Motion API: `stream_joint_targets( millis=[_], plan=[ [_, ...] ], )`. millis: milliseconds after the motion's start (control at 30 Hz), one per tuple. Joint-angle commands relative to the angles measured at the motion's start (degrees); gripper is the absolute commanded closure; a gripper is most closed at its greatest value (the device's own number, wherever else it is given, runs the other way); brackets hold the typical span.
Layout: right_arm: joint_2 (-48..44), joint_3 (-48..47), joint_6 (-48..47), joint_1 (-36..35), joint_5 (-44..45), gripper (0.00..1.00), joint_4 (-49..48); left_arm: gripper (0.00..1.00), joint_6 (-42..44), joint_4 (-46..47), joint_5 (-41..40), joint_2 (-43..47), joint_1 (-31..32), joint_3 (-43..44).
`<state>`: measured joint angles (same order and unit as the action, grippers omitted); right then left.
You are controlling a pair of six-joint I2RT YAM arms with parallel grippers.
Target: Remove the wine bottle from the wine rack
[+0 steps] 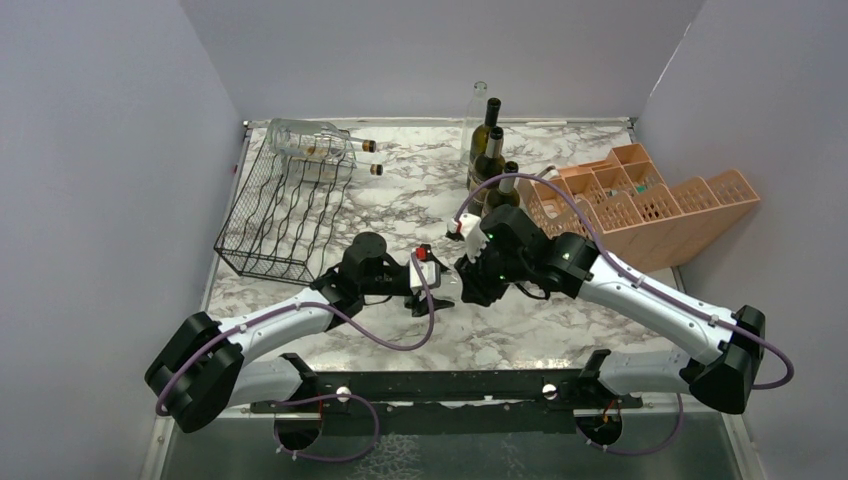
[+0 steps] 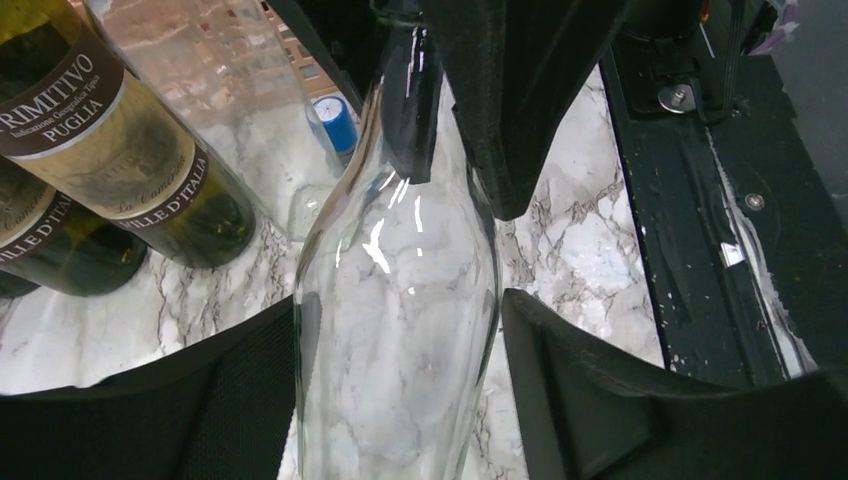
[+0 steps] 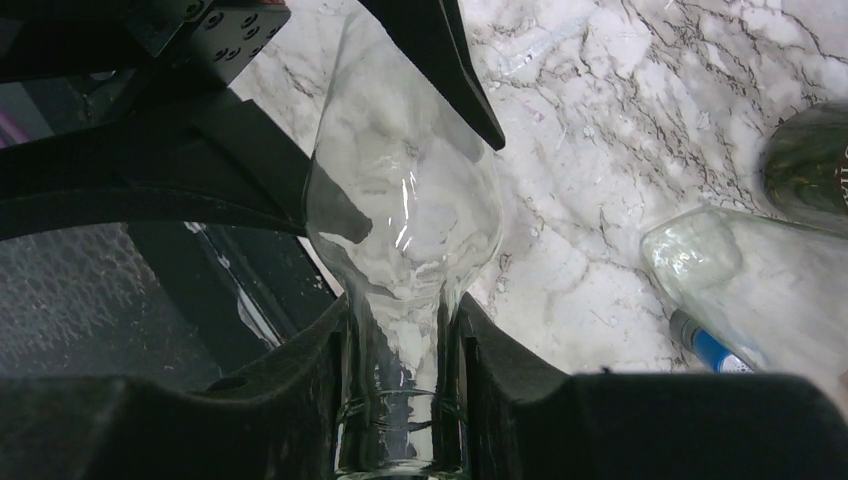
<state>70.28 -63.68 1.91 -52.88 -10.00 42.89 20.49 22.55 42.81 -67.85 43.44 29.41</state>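
Observation:
The black wire wine rack [image 1: 285, 205] stands at the left of the table, with two clear bottles [image 1: 310, 140] lying across its far top. A clear empty wine bottle [image 1: 452, 290] hangs level between both grippers at the table's middle, away from the rack. My left gripper [image 1: 432, 292] holds its wide body [image 2: 400, 330], one finger [image 2: 230, 400] on each side of the glass. My right gripper [image 1: 470, 285] is shut on its neck [image 3: 400, 400], with the fingers [image 3: 500, 370] pressed on both sides.
Three dark wine bottles [image 1: 488, 160] and a clear one [image 1: 478, 115] stand at the back middle. A salmon-orange crate [image 1: 640, 200] lies at the right. A small blue thing is on the marble near the dark bottles [image 2: 110, 150].

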Motion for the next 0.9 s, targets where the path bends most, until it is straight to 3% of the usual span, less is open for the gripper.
stream_joint_targets(
  millis=[0, 167, 300, 500, 600, 867],
  plan=[
    [-3.22, -0.75, 0.43, -0.03, -1.64, 0.84, -4.95, 0.35, -0.44, 0.22, -0.62, 0.53, 0.36, 1.69],
    [-4.81, -0.53, 1.30, -0.01, -0.13, 0.68, -5.64, 0.51, -0.54, 0.23, -2.96, 2.26, 0.34, 1.67],
    [-6.47, -0.32, 3.16, -0.03, 2.53, 0.43, -7.12, 0.58, -0.67, 0.26, -4.80, 3.84, 0.40, 1.54],
    [-11.40, 1.99, 10.76, -0.03, 8.18, 0.09, -14.62, 0.60, -2.39, 1.68, -9.79, 6.33, 0.41, 1.24],
    [-13.58, 4.56, 15.19, -0.03, 7.88, 0.06, -19.65, 0.60, -3.23, 3.22, -11.20, 7.57, 0.37, 0.45],
    [-12.75, 5.15, 20.28, -0.02, 10.07, 0.11, -24.37, 0.61, -5.76, 7.17, -15.87, 11.65, 0.39, -1.59]
  ],
)
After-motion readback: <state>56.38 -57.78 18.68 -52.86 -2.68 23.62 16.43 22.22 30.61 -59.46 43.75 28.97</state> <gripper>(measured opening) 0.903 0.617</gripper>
